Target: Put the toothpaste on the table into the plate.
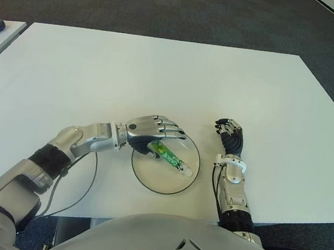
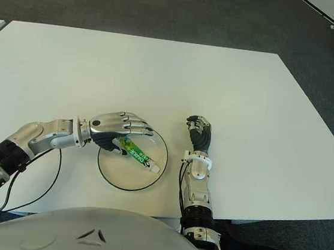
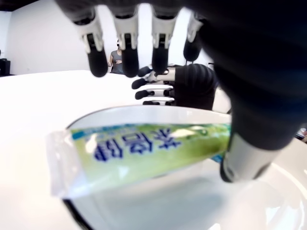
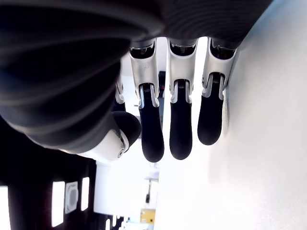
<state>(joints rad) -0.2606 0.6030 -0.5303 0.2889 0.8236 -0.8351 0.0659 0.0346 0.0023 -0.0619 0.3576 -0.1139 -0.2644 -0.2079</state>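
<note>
Green and white, the toothpaste [image 1: 169, 155] tube lies slantwise over the plate [image 1: 148, 180], which sits close to the worktop's near edge, roughly midway along it. The tube's long axis runs from under the left robot hand [image 1: 154, 134] out toward the plate's right rim and the near edge of the worktop [image 1: 160, 76], with the small white cap end pointing away from the palm and sitting over the plate's inside.

The left robot hand is over the plate's far-left rim. Its 4 fingers [image 3: 126, 45] arch above the tube, apart from it, while the thumb [image 3: 244, 153] touches the tube's side. In the left wrist view this looks like a loose contact, not a firm clamp: the fingers are spread, and the flat crimped tail lies inside the plate's dark rim. I cannot tell whether the tube's weight is already fully on the plate.

The right robot hand [image 1: 231, 135] shows just right of the plate, fingers curled and empty; it is well clear of the tube.

The tube lies directly beneath and ahead of the left palm, so the placing looks nearly done. The next move calls for the left robot hand to lift off without dragging the tube back over the rim.
</note>
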